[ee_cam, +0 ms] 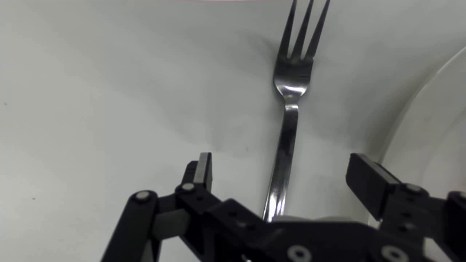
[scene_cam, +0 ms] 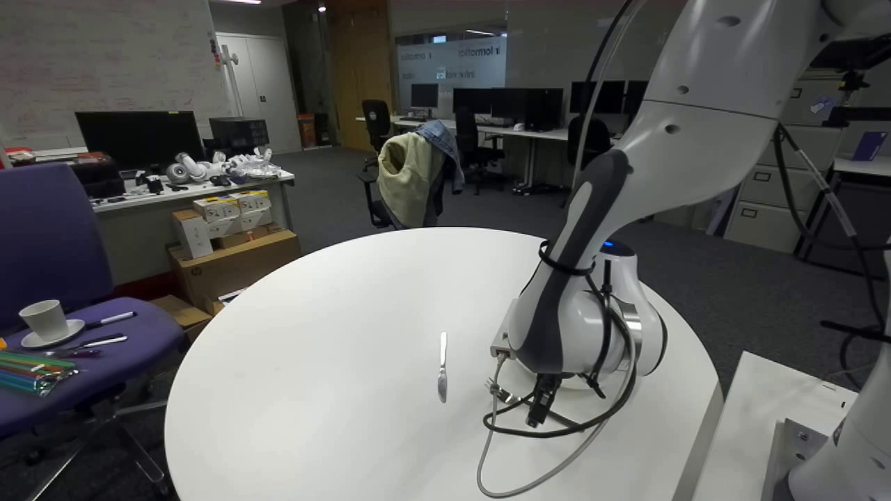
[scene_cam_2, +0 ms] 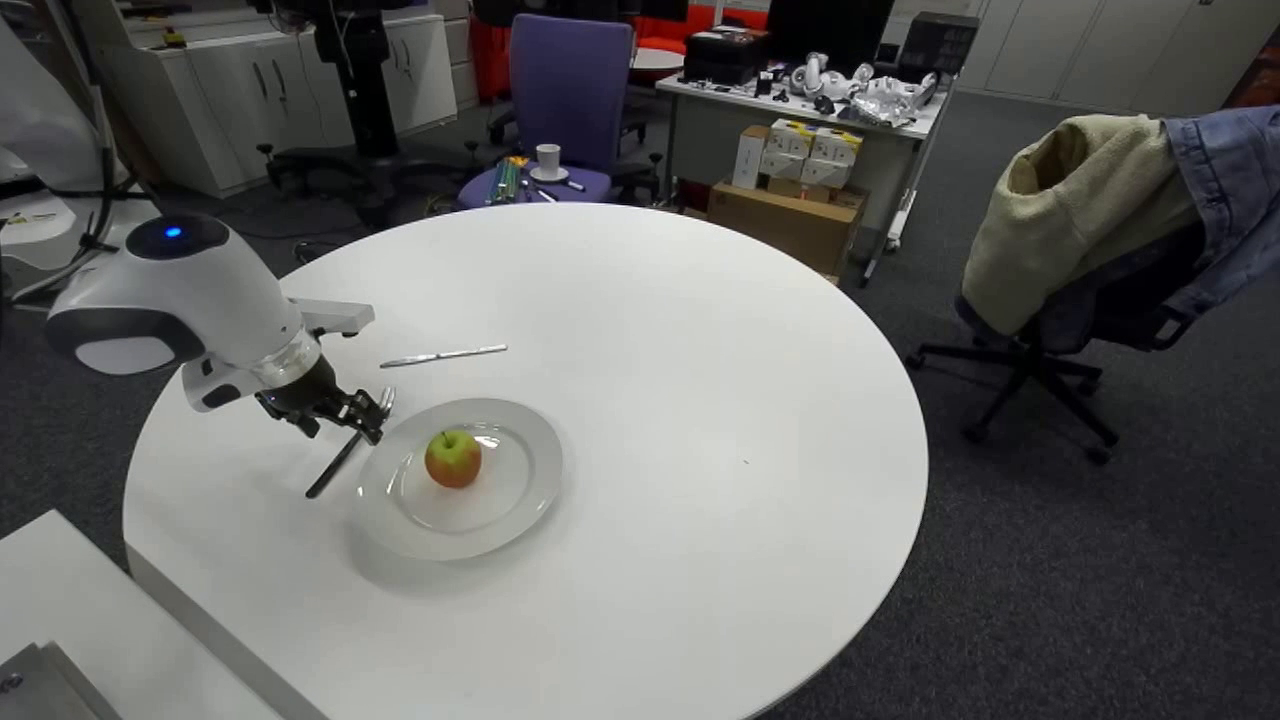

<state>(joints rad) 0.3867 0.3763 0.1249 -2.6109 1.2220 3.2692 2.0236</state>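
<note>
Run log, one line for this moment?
gripper: open, empty, over fork | fork: on table, beside plate | plate: apple on it | knife: on table, apart from plate

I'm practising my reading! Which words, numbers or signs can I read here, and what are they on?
"informatics", probably, blurry: frosted glass panel.
"hp", I think: large brown cardboard box.
Big white whiteboard: scribbled in red, too faint to read.
Small white-and-yellow cardboard boxes: printed too small to read.

A ceiling light [scene_cam: 240, 1] glows far left; soft shadows lie beside the plate [scene_cam_2: 545, 465] and fork [ee_cam: 291, 74] (its neck glints) on the bright table [scene_cam_2: 720, 400].
</note>
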